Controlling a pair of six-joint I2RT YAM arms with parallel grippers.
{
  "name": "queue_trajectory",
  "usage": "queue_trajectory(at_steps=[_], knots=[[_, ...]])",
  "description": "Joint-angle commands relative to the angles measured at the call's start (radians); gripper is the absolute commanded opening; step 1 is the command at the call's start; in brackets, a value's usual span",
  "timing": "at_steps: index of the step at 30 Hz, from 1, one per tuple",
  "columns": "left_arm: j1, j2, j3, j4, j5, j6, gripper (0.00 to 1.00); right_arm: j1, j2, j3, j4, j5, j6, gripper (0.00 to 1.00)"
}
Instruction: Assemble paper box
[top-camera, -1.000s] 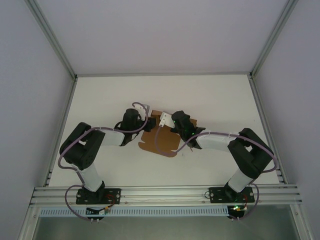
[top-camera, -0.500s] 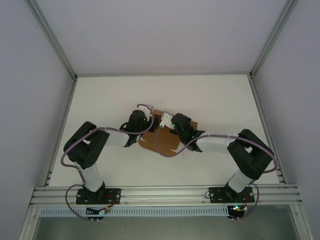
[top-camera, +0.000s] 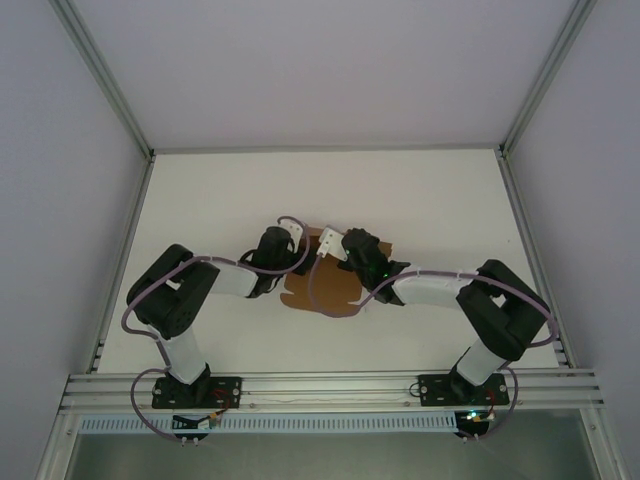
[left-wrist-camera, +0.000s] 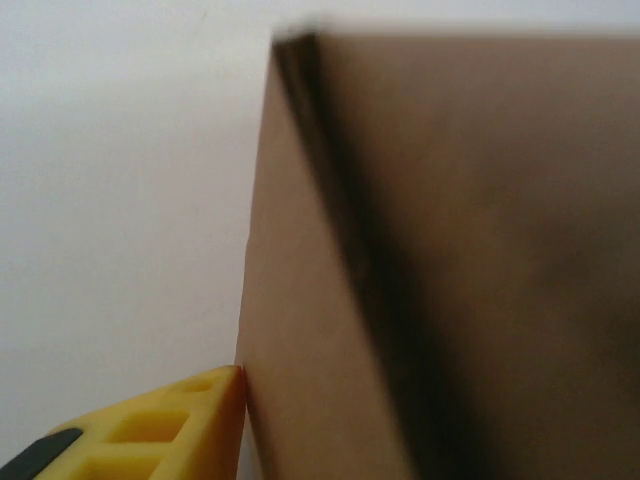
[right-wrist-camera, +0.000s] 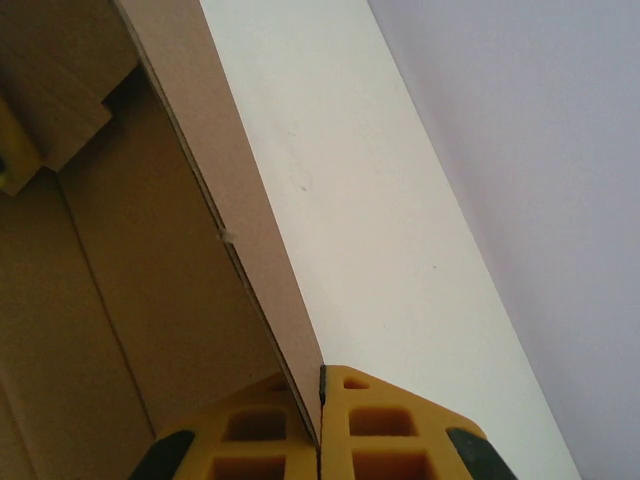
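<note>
The right gripper (right-wrist-camera: 320, 385) is pinched shut on a raised panel of the paper box (top-camera: 322, 292), which its wrist camera sees edge-on. On the left gripper (top-camera: 288, 246), one yellow finger (left-wrist-camera: 185, 425) touches a box wall; its jaws stand partly open. From above, both arms crowd the brown sheet in the middle of the table (top-camera: 220, 200), with bare white surface reaching to the walls.

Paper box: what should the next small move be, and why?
Probably the left gripper should push the upright panel a little inward. The right gripper is shut on a raised wall of the paper box, steadying it, while one left finger touches another panel.
</note>
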Motion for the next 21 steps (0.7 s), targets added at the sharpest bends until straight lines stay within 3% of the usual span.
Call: queue_trajectory(at_steps=[1,11,16,18,21], knots=[[0.012,-0.029,-0.039,-0.019,0.045,0.010,0.35,0.001,0.000,-0.025,-0.098,-0.118,0.014,0.00],[0.013,-0.029,0.048,0.038,0.071,-0.049,0.25,0.008,-0.006,-0.015,-0.182,-0.183,0.050,0.00],[0.006,0.018,0.123,0.013,0.018,-0.068,0.11,0.037,0.006,-0.016,-0.214,-0.172,0.083,0.00],[0.000,0.037,0.139,-0.005,-0.006,-0.055,0.01,0.037,-0.009,-0.021,-0.215,-0.169,0.127,0.10],[-0.002,0.048,0.136,-0.007,0.000,-0.037,0.00,0.037,-0.074,-0.010,-0.258,-0.178,0.231,0.41]])
